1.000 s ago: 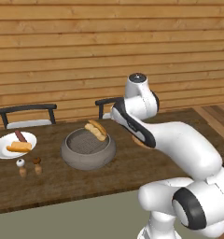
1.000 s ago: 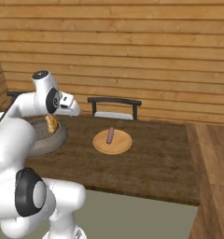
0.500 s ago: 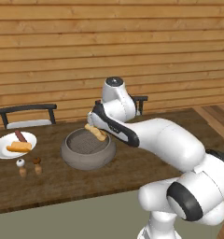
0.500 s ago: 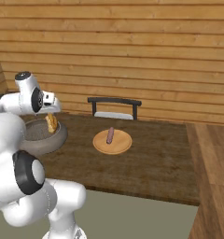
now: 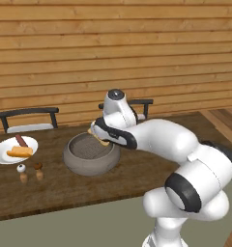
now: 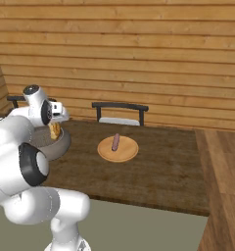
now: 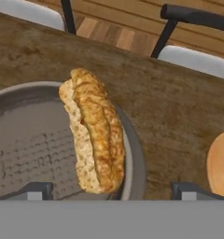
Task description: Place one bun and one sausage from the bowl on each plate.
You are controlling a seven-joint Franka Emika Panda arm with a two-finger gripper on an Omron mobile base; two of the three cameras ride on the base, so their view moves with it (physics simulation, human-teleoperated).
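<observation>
Claw (image 7: 109,189) jaws stand wide apart with nothing between them, their two dark tips rising at the bottom of the hand view on either side of the bun (image 7: 95,137).

Going from big to small: the wooden table (image 5: 55,185) runs across the lower half of the left base view, and the grey bowl (image 5: 89,155) sits at its middle. A white plate (image 5: 2,152) at the left edge already carries a bun and a sausage. The tan plate (image 6: 120,152), at the middle of the right base view, holds one sausage (image 6: 115,141) and no bun. The remaining bun leans on the bowl's rim, at the centre of the hand view.

That bun looks light, soft and crumbly, so it would likely squash under a hard squeeze. A hold across its middle, along the narrow width, seems best.

Compared with a second ago, the arm has swung left in the left base view, bringing the hand from right of the bowl to directly over the bun.
</observation>
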